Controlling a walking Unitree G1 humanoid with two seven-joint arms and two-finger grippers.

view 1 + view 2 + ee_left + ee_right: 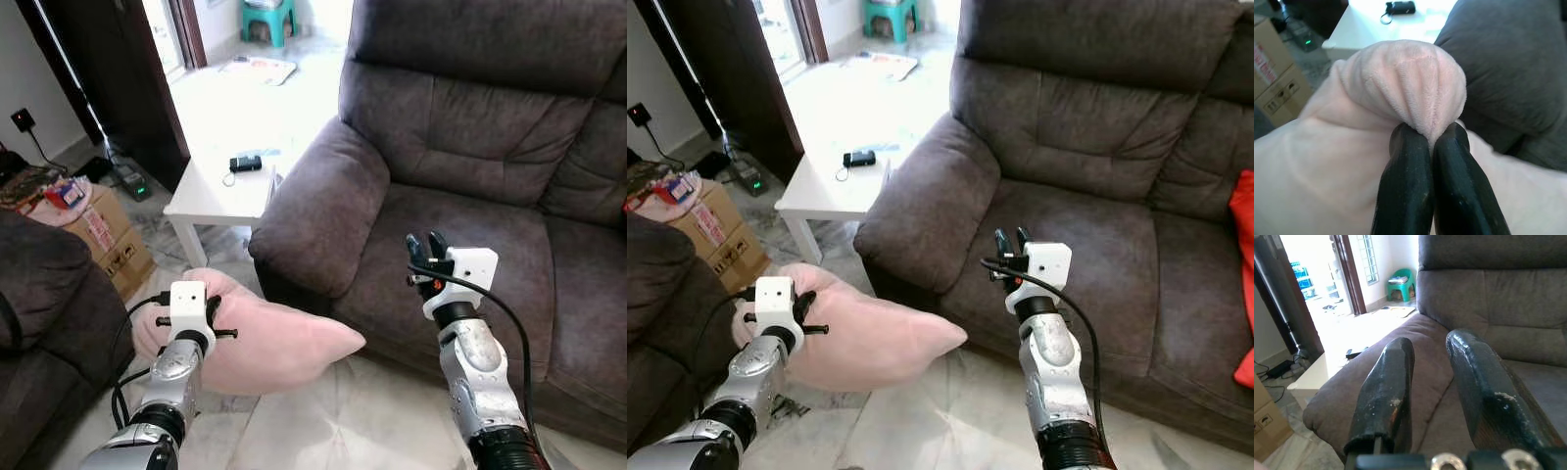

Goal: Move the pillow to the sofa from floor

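The pillow [265,338] hangs low before the sofa [470,176] armrest, pinched by a fabric fold in the left claw [1432,142]. Its long axis runs sideways, free corner pointing toward the sofa. Risk: the shallow fold may slip. The right claw [1435,382], narrowly parted, is empty above the sofa seat.

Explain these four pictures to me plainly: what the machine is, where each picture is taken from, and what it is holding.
This is a walking humanoid robot with two silver arms. The two wide pictures come from cameras in its head, looking down. The other two come from cameras on its wrists, looking along the black fingers. The left gripper has its jaws shut on a fold of the pink pillow, which sits low beside the brown sofa. The right gripper hovers over the sofa seat, jaws open and holding nothing. A white side table stands nearby.
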